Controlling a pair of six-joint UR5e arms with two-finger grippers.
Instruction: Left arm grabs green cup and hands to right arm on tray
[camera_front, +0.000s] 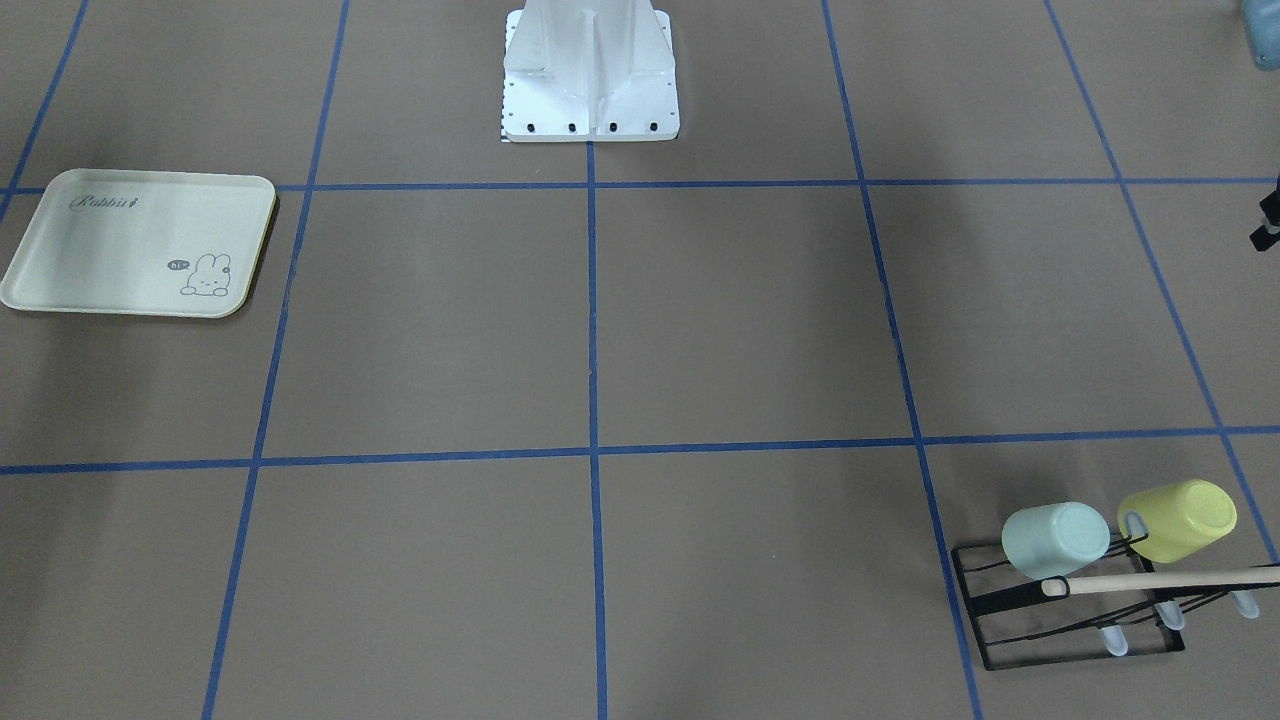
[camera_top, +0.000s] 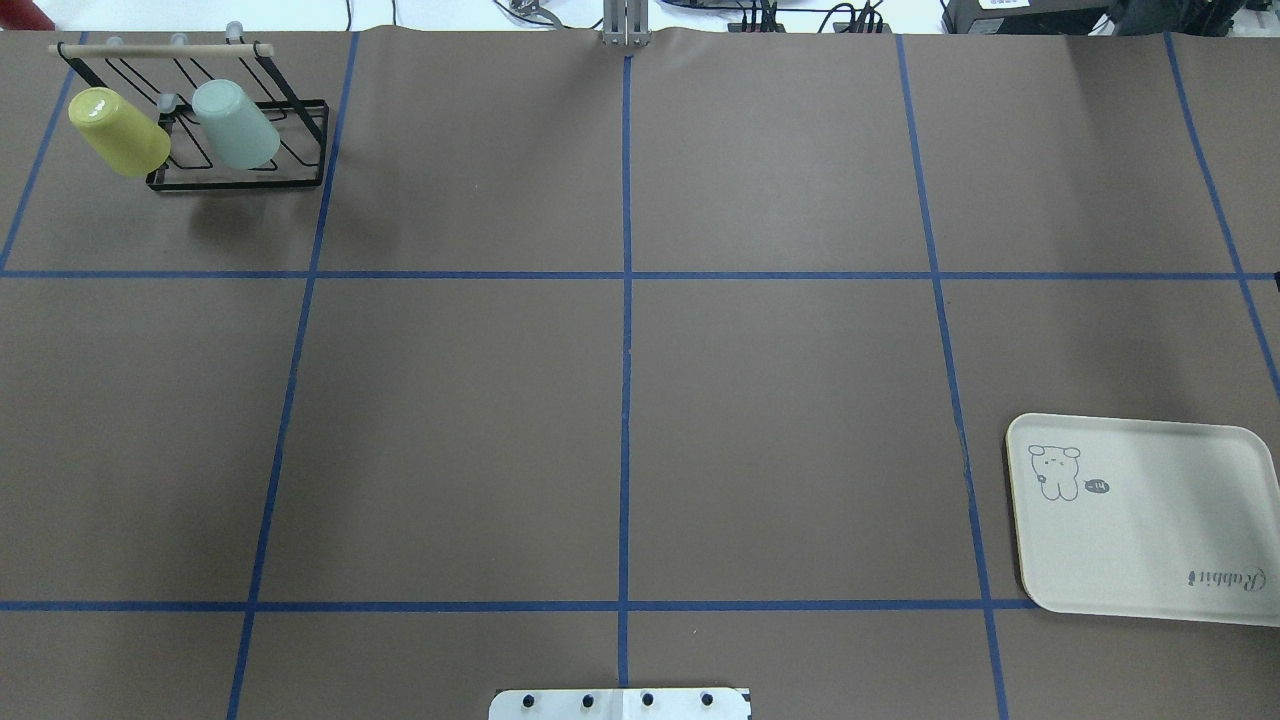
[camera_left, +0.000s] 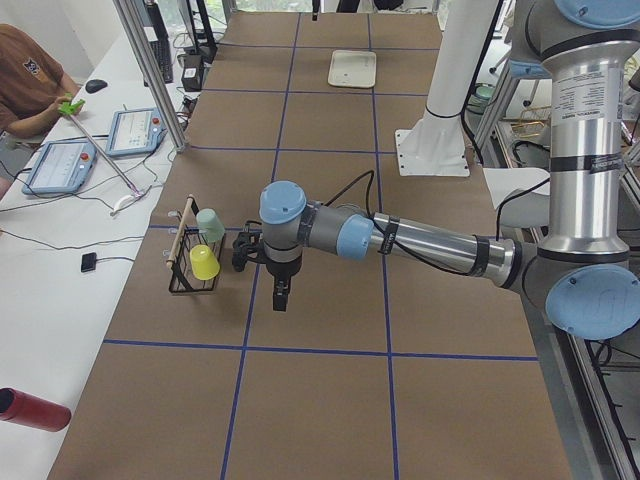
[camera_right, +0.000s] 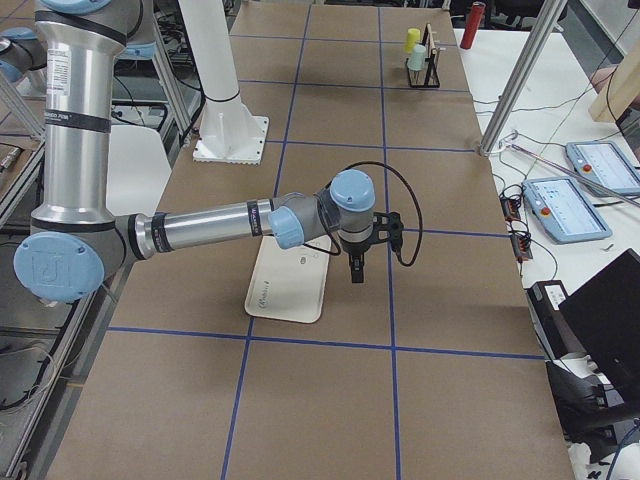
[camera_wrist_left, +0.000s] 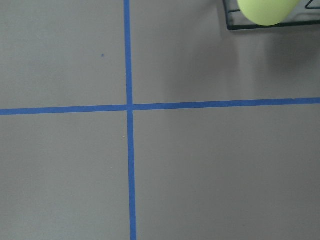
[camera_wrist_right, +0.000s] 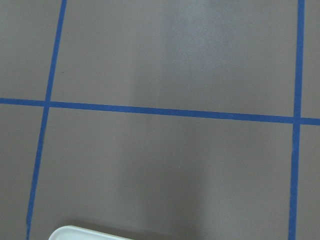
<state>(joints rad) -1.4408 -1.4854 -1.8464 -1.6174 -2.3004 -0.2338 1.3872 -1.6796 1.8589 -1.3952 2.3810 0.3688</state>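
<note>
The pale mint-green cup (camera_front: 1055, 538) hangs tilted on a black wire rack (camera_front: 975, 600), next to a yellow-green cup (camera_front: 1180, 518); it also shows in the overhead view (camera_top: 235, 125). The cream Rabbit tray (camera_top: 1160, 520) lies flat with nothing on it. My left gripper (camera_left: 280, 295) shows only in the exterior left view, pointing down beside the rack and apart from the cups. My right gripper (camera_right: 357, 268) shows mainly in the exterior right view, hanging over the edge of the tray (camera_right: 290, 285). I cannot tell whether either gripper is open or shut.
The rack has a wooden top bar (camera_top: 160, 48). The white robot base (camera_front: 590, 75) stands at the table's middle edge. Blue tape lines grid the brown table. An operator (camera_left: 25, 85) sits with tablets (camera_left: 60, 165) beside the table.
</note>
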